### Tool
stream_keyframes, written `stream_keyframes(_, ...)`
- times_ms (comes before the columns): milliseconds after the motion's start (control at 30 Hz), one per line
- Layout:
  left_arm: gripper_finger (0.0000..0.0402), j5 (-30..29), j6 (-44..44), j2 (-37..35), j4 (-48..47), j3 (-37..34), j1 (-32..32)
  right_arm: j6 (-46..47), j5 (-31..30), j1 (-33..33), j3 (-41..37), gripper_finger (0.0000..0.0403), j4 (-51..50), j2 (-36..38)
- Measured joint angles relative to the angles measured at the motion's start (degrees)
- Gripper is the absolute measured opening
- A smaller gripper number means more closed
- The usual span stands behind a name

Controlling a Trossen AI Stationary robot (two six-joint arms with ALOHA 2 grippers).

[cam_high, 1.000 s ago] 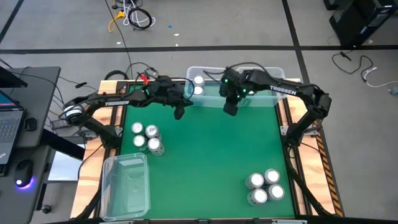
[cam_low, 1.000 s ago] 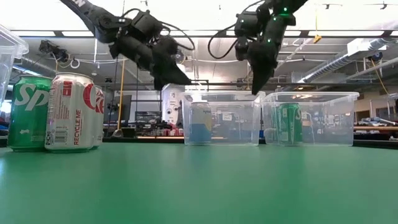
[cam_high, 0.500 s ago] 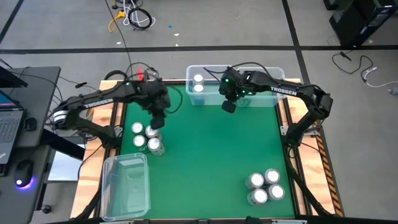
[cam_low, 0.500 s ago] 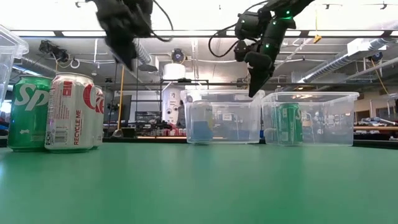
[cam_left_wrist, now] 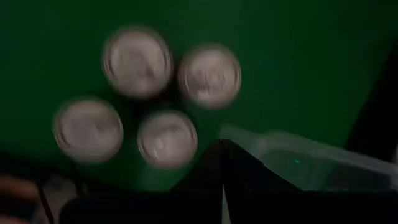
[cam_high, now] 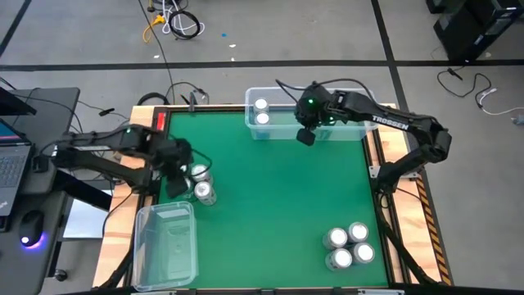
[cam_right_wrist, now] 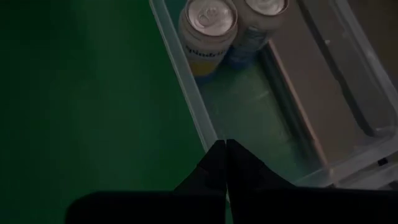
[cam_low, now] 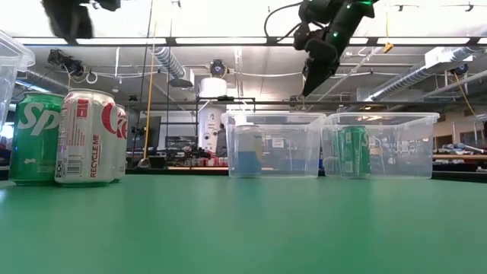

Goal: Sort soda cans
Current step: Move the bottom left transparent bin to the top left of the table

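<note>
Left claw (cam_high: 177, 187) closed, above soda cans (cam_high: 196, 182).

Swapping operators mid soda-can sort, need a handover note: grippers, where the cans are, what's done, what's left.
Left gripper: shut, empty, above the four-can cluster at the mat's left edge.
Right gripper: shut, empty, hanging over the front edge of the far clear bin.
Cans: two in the far clear bin's left end; the low view shows a green can in a second far bin to its right. The left cluster holds at least one green Sprite can and a silver can. Four more stand at the mat's near right.
The near-left clear bin looks empty.
Done: at least three cans binned. Left: eight on the mat.
</note>
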State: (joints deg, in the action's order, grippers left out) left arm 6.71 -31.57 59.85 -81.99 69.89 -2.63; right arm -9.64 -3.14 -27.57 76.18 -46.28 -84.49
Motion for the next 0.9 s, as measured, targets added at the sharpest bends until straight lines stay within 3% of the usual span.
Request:
stream_keyframes(167,0.0012,0.2,-6.5,0.5,-0.5,0.0,-6.6,0.0,0.2,0.4,0.0,0.0,0.0,0.6)
stream_keyframes(367,0.0071,-0.4,-6.6,3.8,-0.1,0.0,-11.7,0.0,0.3,0.4,0.0,0.0,0.1,0.6)
stream_keyframes(667,0.0186,0.4,-7.8,8.6,-2.1,0.0,-13.7,-0.6,0.4,0.4,0.0,0.0,0.2,0.6)
stream_keyframes(900,0.0221,-0.9,-7.9,9.5,-4.0,-2.8,-13.7,-0.6,0.4,0.4,0.0,0.0,0.2,0.6)
